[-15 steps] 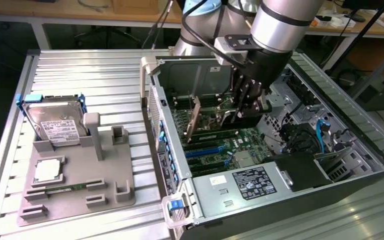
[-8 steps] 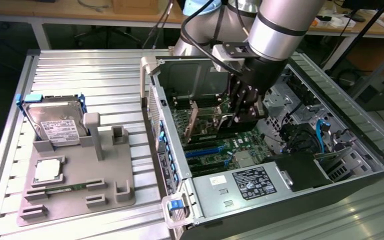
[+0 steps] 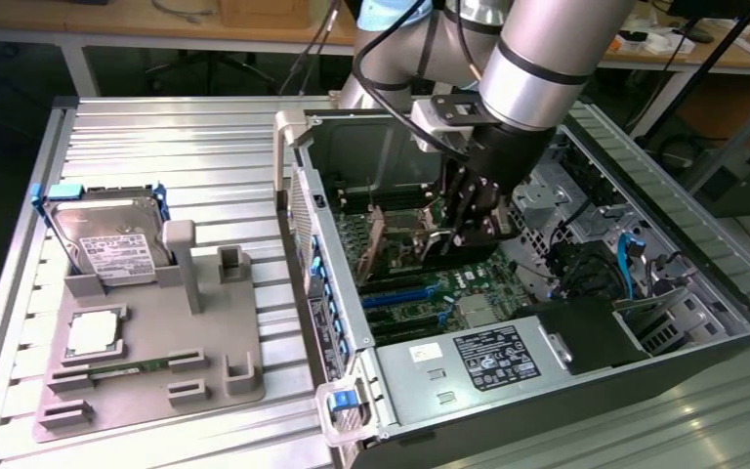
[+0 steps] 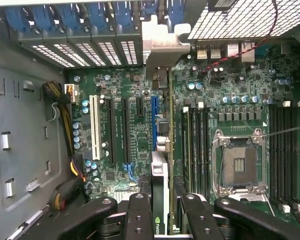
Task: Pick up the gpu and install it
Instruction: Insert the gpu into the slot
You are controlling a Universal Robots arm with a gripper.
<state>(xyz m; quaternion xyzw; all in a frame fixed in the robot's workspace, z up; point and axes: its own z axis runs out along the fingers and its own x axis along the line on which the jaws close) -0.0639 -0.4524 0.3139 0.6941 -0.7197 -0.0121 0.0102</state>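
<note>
My gripper [image 3: 469,233] is down inside the open computer case [image 3: 687,293], shut on the gpu [image 3: 393,244]. The card hangs upright over the green motherboard [image 3: 460,288], near the case's rear wall. In the wrist view I look along the gpu [image 4: 160,172] edge-on, with one black finger [image 4: 139,212] on either side of it. Its silver end bracket [image 4: 162,42] is still short of the rear slot openings. The card lies in line with the blue expansion slot [image 4: 154,112]. Whether its edge sits in the slot I cannot tell.
A grey fixture [image 3: 206,362] at the exterior view's left holds a silver hard drive [image 3: 108,239], a square chip [image 3: 95,332] and a thin memory stick [image 3: 121,371]. The power supply [image 3: 479,362], cables [image 3: 629,259], CPU socket [image 4: 237,167] and blue slot clips [image 4: 70,17] crowd the case.
</note>
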